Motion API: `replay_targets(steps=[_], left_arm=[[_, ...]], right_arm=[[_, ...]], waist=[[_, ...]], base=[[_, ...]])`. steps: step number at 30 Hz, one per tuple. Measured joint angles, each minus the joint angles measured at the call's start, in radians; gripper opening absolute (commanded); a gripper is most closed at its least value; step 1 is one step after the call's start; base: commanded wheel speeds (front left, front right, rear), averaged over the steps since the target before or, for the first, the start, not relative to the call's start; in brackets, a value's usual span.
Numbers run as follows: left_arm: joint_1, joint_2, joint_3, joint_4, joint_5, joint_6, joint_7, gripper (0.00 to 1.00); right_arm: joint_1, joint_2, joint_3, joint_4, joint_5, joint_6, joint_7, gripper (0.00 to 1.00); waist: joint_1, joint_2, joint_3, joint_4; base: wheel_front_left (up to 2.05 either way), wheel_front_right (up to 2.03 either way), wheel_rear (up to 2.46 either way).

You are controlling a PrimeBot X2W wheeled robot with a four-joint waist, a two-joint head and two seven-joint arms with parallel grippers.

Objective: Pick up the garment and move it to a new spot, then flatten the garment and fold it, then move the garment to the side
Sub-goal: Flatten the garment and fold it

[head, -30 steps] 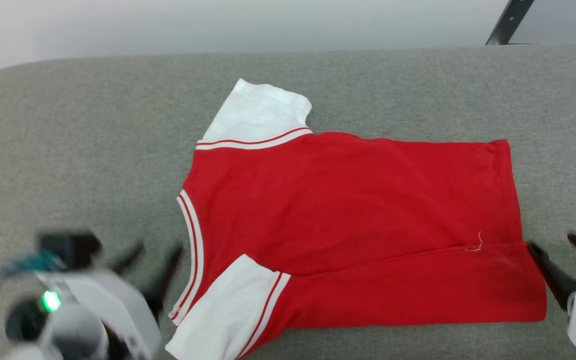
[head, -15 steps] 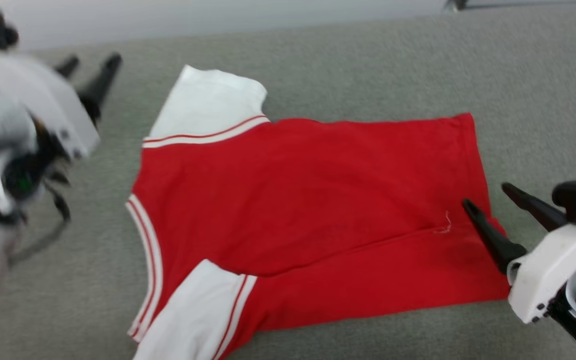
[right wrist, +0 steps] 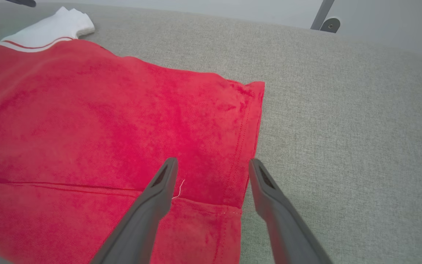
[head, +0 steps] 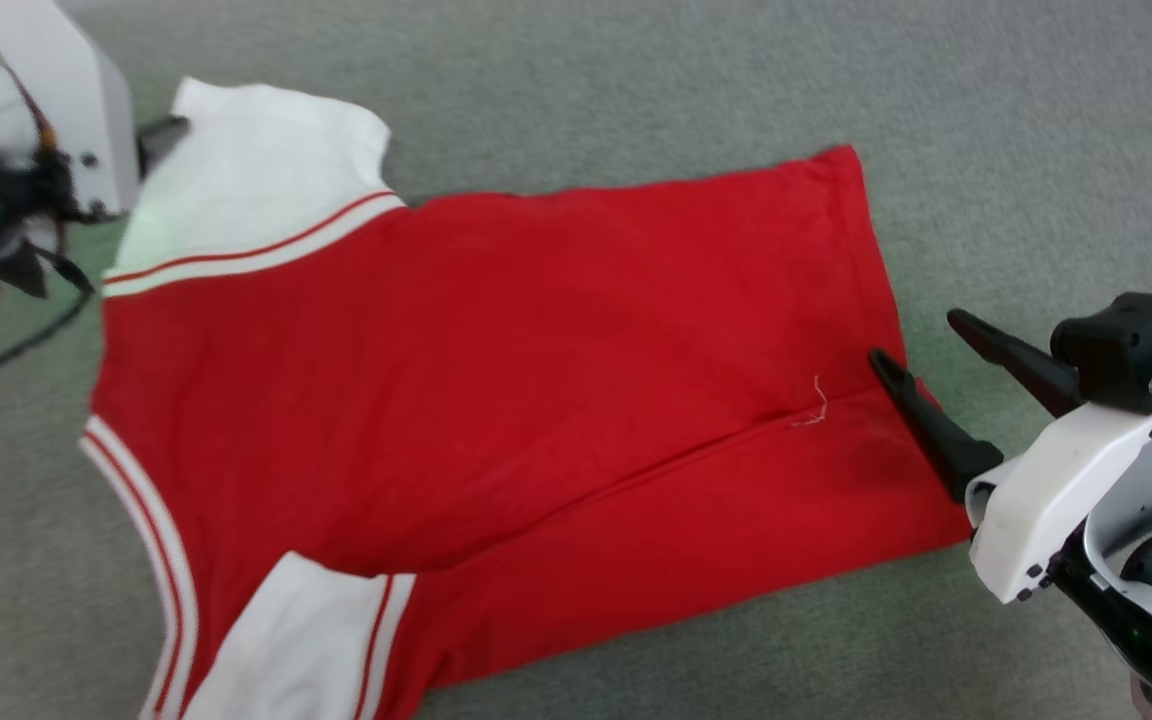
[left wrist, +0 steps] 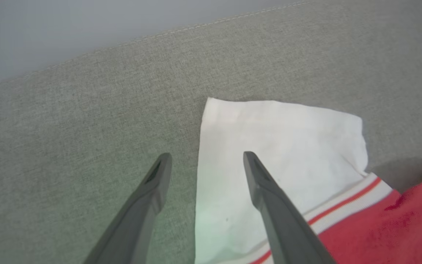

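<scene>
right gripper point(head: 915, 337): I see its two dark fingers spread wide and holding nothing. They straddle the hem edge, one over red cloth and the other over bare upholstery.
near sleeve point(head: 306, 640): white with red-striped trim, lying at the collar end of the folded-over strip.
garment point(head: 496, 360): a red jersey T-shirt lying flat on the surface, plain red side up. The collar is toward my left and the hem toward my right. Its near long edge is folded onto the body, leaving a long crease.
loose thread point(head: 816, 405): pale, on the crease close to the hem.
far sleeve point(left wrist: 277, 146): white, spread flat beyond the body.
left gripper point(left wrist: 206, 155): fingers wide apart and empty, straddling the far sleeve's outer edge. I cannot tell whether they touch the cloth.
surface point(head: 986, 150): grey woven upholstery.
seam point(left wrist: 196, 27): a stitched line along the surface's far edge.
background point(left wrist: 50, 29): plain pale grey beyond that edge.
strut point(right wrist: 322, 16): dark and slanted, with a round foot, past the far edge.
</scene>
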Motion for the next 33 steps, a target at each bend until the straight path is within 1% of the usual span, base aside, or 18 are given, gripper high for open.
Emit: replay_targets(steps=[6,9,12,13,15,19,21,24,27,33], left_arm=[[-0.078,-0.017,-0.037,0.115,0.018,-0.029,0.019,1.0],[-0.093,-0.026,-0.037,0.144,-0.007,-0.041,0.022,1.0],[-0.11,-0.018,-0.072,0.15,0.01,-0.046,0.023,1.0],[-0.114,-0.018,-0.076,0.152,0.007,-0.048,0.019,0.86],[-0.116,-0.022,-0.077,0.151,-0.023,-0.049,0.023,0.0],[-0.117,-0.02,-0.102,0.128,-0.063,-0.049,0.045,0.0],[-0.121,-0.015,-0.116,0.117,-0.069,-0.049,0.041,0.0],[-0.133,-0.013,-0.14,0.1,-0.08,-0.052,0.033,0.0],[-0.146,-0.017,-0.16,0.091,-0.091,-0.052,0.018,0.0],[-0.171,-0.035,-0.204,0.068,-0.119,-0.052,-0.003,0.0]], right_arm=[[-0.024,-0.002,0.008,0.006,0.002,0.0,-0.007,1.0],[-0.025,-0.001,0.009,0.014,0.002,0.0,-0.013,1.0],[-0.028,0.0,0.007,0.023,0.002,0.0,-0.016,1.0],[-0.032,0.001,0.007,0.026,0.002,0.0,-0.016,1.0],[-0.041,0.003,0.006,0.029,0.002,0.0,-0.016,1.0],[-0.076,-0.008,0.012,0.034,0.016,0.0,-0.001,1.0],[-0.119,-0.026,0.021,0.045,0.039,0.0,0.024,1.0],[-0.199,-0.071,0.045,0.09,0.077,0.0,0.092,1.0],[-0.304,-0.109,0.076,0.157,0.104,0.0,0.167,1.0],[-0.498,-0.126,0.135,0.336,0.141,0.0,0.328,1.0]], waist=[[0.0,0.0,0.05,-0.041],[0.0,0.0,0.068,-0.054],[-0.0001,0.0,0.081,-0.059],[0.0,0.0,0.084,-0.06],[0.0,0.0,0.086,-0.057],[0.0,0.0,0.09,-0.048],[0.0,0.0,0.095,-0.044],[0.0,0.0,0.103,-0.034],[0.0,0.0,0.112,-0.019],[0.0,0.0,0.13,0.016]], base=[[0.0,0.0,0.0],[0.0,0.0,0.0],[0.0,0.0,0.0],[0.0,0.0,0.0],[0.0,0.0,0.0],[0.0,0.0,0.0],[0.0,0.0,0.0],[0.0,0.0,0.0],[0.0,0.0,0.0],[0.0,0.0,0.0]])
